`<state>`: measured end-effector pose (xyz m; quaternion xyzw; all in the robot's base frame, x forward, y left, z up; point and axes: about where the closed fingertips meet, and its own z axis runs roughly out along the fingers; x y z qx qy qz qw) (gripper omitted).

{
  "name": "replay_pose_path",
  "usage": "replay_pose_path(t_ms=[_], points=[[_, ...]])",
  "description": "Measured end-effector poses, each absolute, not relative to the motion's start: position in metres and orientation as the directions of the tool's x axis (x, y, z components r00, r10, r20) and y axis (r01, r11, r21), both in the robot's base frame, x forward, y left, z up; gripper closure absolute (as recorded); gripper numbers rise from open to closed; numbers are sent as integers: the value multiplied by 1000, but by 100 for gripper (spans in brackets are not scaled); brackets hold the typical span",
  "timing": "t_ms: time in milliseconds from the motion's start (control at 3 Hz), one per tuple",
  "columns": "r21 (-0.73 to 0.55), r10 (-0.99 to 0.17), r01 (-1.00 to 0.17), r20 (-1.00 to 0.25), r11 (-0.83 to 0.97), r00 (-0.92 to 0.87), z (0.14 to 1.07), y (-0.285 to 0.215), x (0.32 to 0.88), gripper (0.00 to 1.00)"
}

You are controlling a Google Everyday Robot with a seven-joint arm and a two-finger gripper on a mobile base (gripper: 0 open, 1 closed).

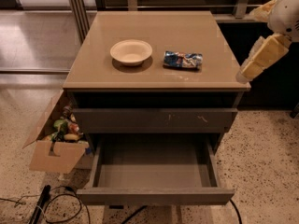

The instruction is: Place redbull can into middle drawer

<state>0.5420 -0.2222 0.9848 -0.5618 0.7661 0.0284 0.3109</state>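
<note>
The redbull can (182, 59), blue and silver, lies on its side on the cabinet top, right of centre. The middle drawer (154, 171) is pulled out below, with nothing on its flat grey floor. My gripper (256, 62), cream coloured, hangs at the right edge of the cabinet top, to the right of the can and apart from it. It holds nothing that I can see.
A cream round bowl (131, 52) stands left of the can. The drawer front with white scratches (154, 120) above the open drawer is shut. An open cardboard box (56, 143) of items sits on the floor at the left, with cables (56, 204) in front of it.
</note>
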Motion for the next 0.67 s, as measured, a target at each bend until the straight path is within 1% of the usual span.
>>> replay_pose_path(t_ms=[333,667], points=[[-215,-757,-866,-606,452,-244,950,-203,584,0],[-214,-756,-866,-607,453,-245,950,-203,584,0]])
